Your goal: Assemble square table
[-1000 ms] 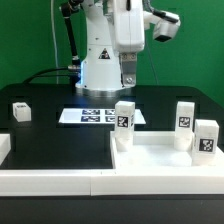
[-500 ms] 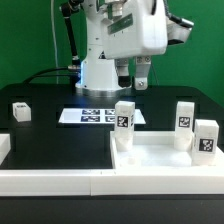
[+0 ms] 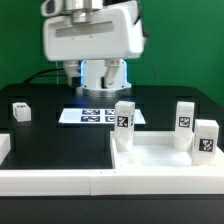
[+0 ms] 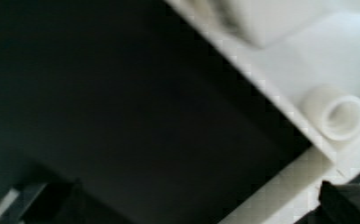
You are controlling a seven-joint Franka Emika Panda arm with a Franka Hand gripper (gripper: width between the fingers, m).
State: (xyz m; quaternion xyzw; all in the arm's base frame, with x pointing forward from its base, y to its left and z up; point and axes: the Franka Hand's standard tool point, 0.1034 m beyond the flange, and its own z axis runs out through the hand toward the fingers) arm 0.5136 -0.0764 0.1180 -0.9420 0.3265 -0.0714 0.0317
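The white square table top (image 3: 160, 157) lies at the front on the exterior view's right. Three tagged white legs stand upright on it: one at its back-left corner (image 3: 123, 118), one at the back (image 3: 185, 115), one at the right (image 3: 206, 138). A fourth leg (image 3: 20, 111) lies alone on the black table at the exterior view's left. The arm's white hand (image 3: 92, 38) is high at the back, far from all parts. In the wrist view my gripper (image 4: 191, 205) is open and empty. A blurred white edge with a round hole (image 4: 342, 115) shows there.
The marker board (image 3: 100, 115) lies flat at the back middle, in front of the robot base (image 3: 100, 75). Long low white rails run along the front edge (image 3: 50, 182) and the left edge (image 3: 4, 150) of the black table.
The hand has swung from the exterior view's right to its left and now looks larger in that view. The fingers still show there. The legs and the table top have not moved.
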